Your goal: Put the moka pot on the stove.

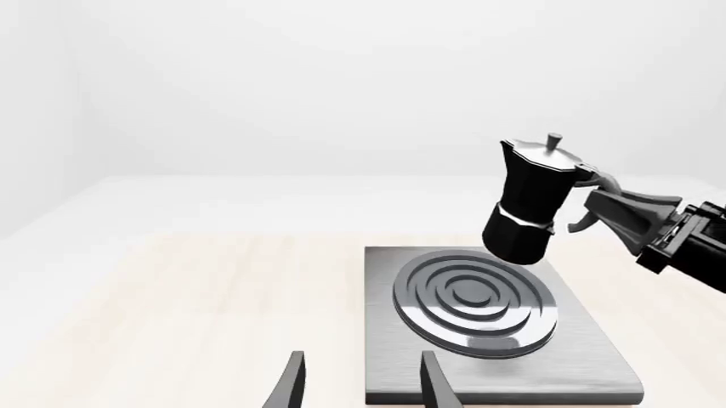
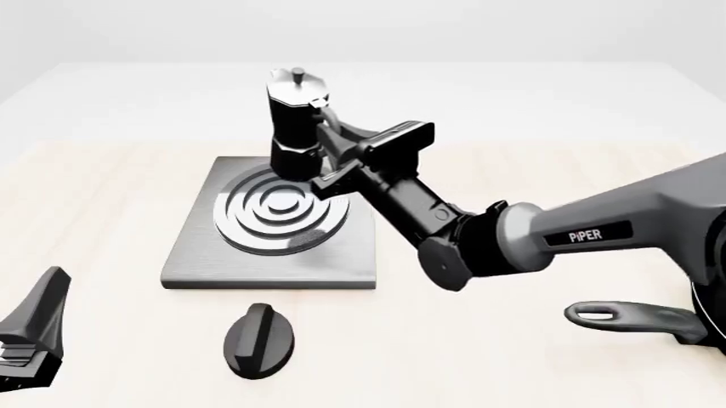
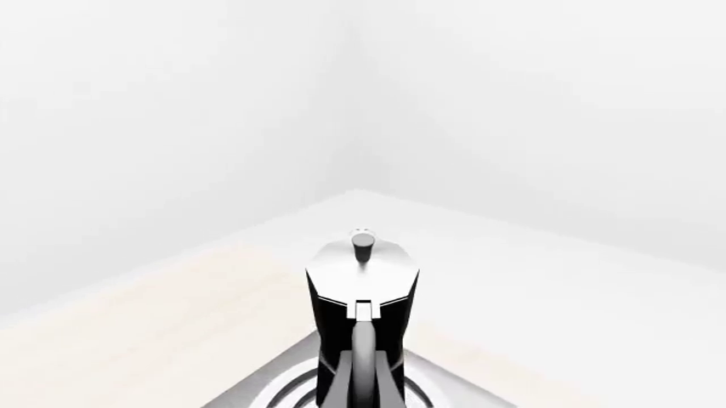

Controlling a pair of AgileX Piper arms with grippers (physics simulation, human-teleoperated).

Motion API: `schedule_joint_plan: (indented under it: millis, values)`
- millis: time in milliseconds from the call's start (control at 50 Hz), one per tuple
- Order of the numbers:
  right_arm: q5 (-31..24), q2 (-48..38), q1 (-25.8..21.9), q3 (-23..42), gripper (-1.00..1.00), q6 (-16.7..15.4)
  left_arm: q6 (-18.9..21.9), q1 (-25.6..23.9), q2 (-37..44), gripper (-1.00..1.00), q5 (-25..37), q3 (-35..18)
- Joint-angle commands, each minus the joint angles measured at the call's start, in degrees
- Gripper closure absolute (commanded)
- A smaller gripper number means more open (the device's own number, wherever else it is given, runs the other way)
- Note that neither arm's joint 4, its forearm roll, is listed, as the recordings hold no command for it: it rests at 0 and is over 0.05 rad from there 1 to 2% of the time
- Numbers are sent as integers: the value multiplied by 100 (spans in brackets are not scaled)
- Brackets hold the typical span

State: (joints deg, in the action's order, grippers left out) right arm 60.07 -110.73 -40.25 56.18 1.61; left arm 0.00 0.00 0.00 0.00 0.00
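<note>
Right gripper [image 2: 331, 144]: closed on the pot's handle.
Pot [image 2: 294, 127]: lifted, tilted, above the stove's far edge.
Stove [image 2: 272, 259]: flat on the table, left of centre.
Left gripper [image 1: 360, 387]: fingers apart, empty.

My moka pot [image 2: 297, 123], black and faceted with a knobbed lid, hangs tilted over the far part of the stove [image 2: 272, 223], a grey slab with silver rings; seemingly not touching it.
</note>
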Motion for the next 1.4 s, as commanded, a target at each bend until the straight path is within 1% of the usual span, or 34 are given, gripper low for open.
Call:
schedule_joint_plan:
  millis: [20,200,1120,1400]
  values:
    - [-35,-289,-6,410,100,77,0,0,0,-100,0,0]
    - [-78,-504,2,640,100,91,0,0,0,-100,0,0]
    - [-373,-815,-89,793,100,150,0,0,0,-100,0,0]
    - [-495,-972,-73,931,100,166,0,0,0,-100,0,0]
